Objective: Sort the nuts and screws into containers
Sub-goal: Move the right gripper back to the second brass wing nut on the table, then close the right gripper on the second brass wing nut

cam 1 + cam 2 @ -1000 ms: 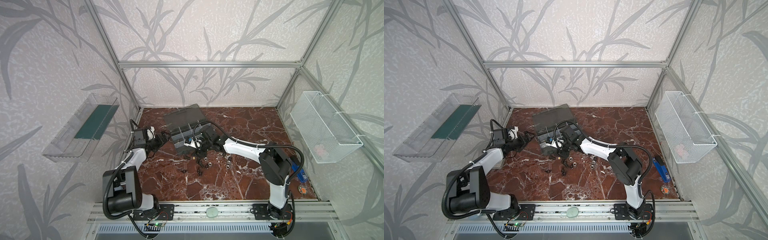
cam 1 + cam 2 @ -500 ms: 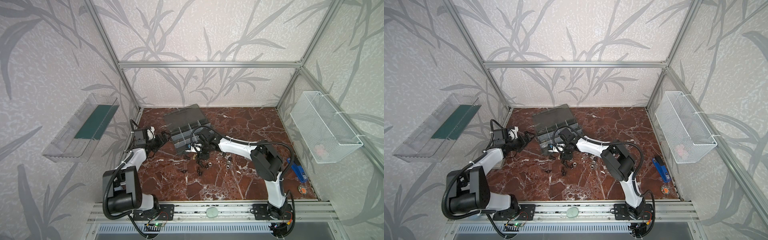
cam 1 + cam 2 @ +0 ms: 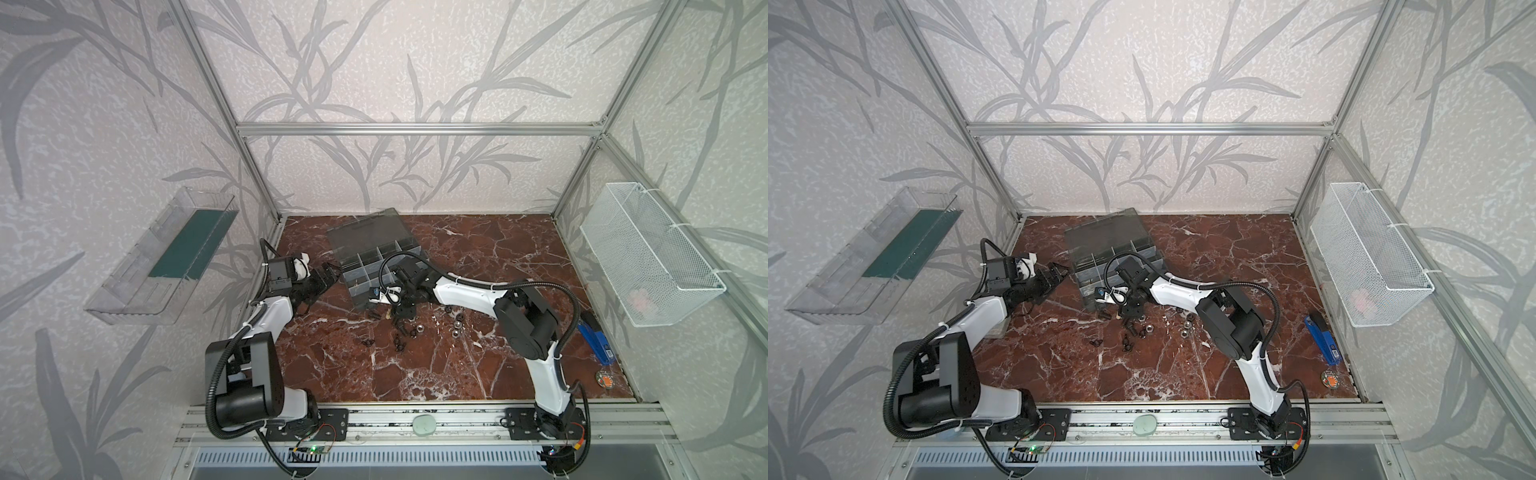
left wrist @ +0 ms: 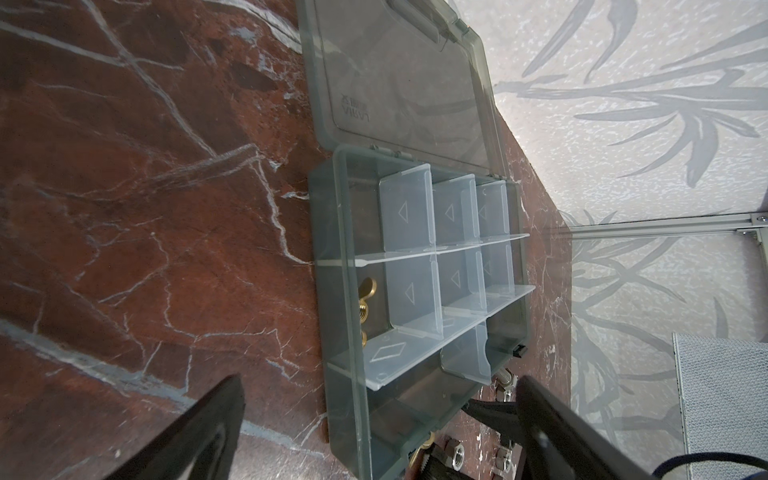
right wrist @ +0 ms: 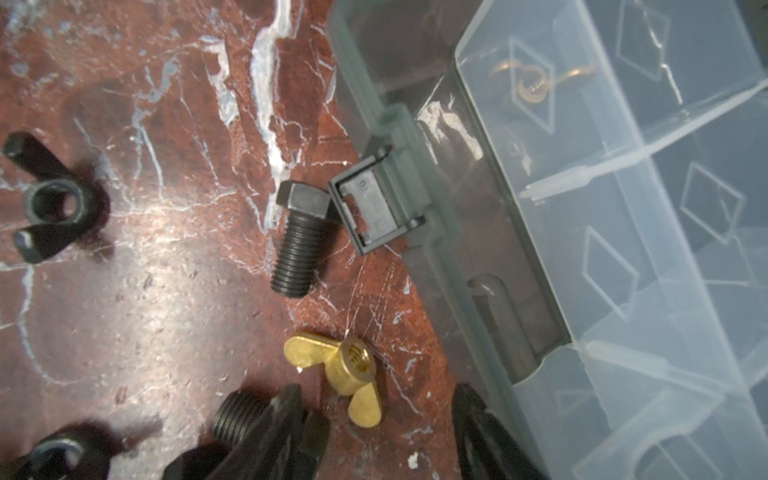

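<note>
One screw (image 5: pixel 237 417) (half behind right gripper (image 5: pixel 376 392))

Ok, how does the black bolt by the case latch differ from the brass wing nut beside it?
The black bolt is dull, with hex head and threaded shank; the brass wing nut is shiny, with two wings and a threaded hole. Both lie loose on the marble.

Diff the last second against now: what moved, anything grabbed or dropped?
The right claw moved down by the front edge of the organizer case; it now sits open astride a brass wing nut, not gripping it. Nothing taken or released. The left claw stayed open beside the case; the case and the loose screws and nuts unmoved.
</note>
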`<state>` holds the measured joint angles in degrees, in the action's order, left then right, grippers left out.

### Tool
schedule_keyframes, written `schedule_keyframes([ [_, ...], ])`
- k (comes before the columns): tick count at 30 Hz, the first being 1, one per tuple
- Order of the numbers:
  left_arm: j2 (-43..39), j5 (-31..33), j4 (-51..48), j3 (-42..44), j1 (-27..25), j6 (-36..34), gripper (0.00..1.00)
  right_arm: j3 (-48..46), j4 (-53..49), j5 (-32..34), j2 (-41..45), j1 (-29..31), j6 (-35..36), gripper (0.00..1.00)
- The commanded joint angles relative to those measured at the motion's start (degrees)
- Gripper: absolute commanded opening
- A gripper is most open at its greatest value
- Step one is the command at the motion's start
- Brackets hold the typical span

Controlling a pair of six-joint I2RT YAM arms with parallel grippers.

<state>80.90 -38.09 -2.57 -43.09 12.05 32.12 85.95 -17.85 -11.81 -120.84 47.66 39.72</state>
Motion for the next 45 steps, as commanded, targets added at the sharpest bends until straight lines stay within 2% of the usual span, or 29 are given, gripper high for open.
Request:
schedule_keyframes([
  [1,0.6,-0.6,0.1,-1.5,-0.3,-0.3,0.99,-1.0,3.3,0.2,-0.6,-0.2,-1.3,0.58],
  [19,1.1,-0.6,-0.1,-1.7,-0.4,-0.3,0.99,-1.5,0.6,0.4,-2.4,-0.2,1.7,0.55],
  [28,1.0,-0.6,-0.2,-1.9,-0.3,-0.3,1.00,-0.3,-2.3,-2.3,-4.0,-0.2,2.9,0.54],
  [37,1.2,-0.5,-0.5,-2.0,-0.3,-0.5,1.00,0.3,-2.2,-3.6,-5.4,-0.2,2.6,0.49],
  [45,1.4,-0.5,-0.5,-2.0,-0.3,-0.7,0.99,1.5,-4.1,-4.2,-6.2,-0.2,2.6,0.40],
])
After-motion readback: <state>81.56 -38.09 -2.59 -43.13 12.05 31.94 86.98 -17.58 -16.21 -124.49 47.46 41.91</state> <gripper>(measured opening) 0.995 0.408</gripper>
